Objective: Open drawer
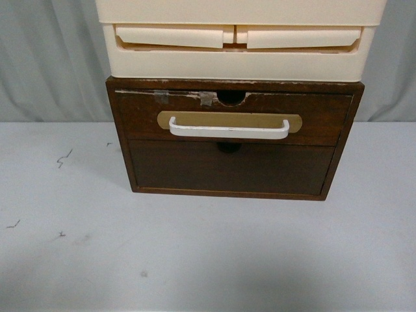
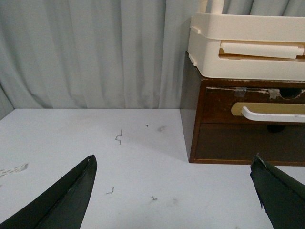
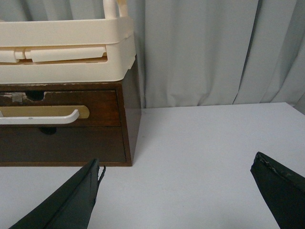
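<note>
Facing the drawer [image 1: 234, 114] in the upper centre of the front view, we see its white handle [image 1: 229, 129] lying crosswise. Our left gripper [image 2: 174, 157] and right gripper [image 3: 176, 157] gape wide, empty, well short of it; neither looks nearer.

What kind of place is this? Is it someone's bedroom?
Probably not. It looks like a robot test space: a plain white table, a grey curtain all behind it, and one wooden chest with the drawer to open.
</note>
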